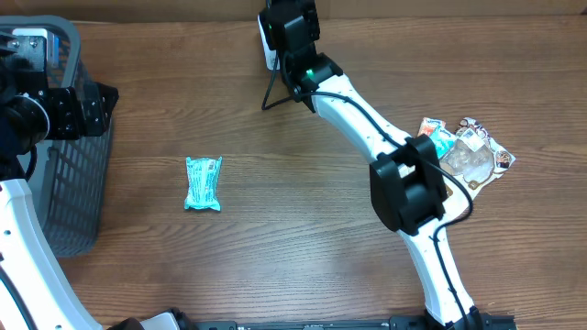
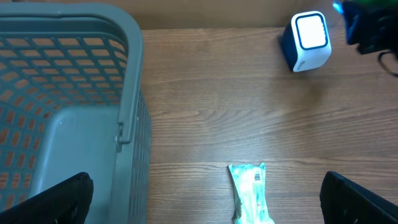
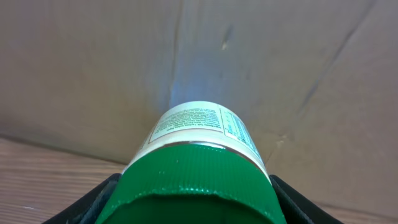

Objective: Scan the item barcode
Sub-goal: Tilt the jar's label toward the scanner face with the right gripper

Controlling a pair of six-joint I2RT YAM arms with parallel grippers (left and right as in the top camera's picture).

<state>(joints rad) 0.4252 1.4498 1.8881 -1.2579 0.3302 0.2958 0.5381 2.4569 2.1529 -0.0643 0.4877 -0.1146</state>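
Over at the far edge of the table [image 1: 303, 229], the right end effector [image 3: 199, 208] is clenched around a green-capped bottle [image 3: 198, 134], its fingers [image 3: 93, 205] pressing the cap from both sides so that the white printed label points away from the wrist. That looks deliberate: the bottle is held up beside the small white scanner [image 2: 309, 40], which stands close to the cardboard wall [image 3: 298, 68]. A bluish glow falls on the wall just past the label, so I would say the arm is presenting the print to the reader. From here I cannot make out where the barcode sits on the label, or whether it truly faces the scanner window; it may need a small turn of the wrist. The left end effector [image 2: 208, 202] is released, fingers spread wide with nothing between them, and it hangs over the right edge of the grey basket [image 2: 134, 74]. That seems a sensible place to wait, perhaps to take scanned goods. A teal packet [image 1: 203, 183] lies flat in the open middle of the table, well apart from both arms, and some snack packets [image 1: 468, 151] lie heaped on the right, beside the right arm, likely waiting their turn.
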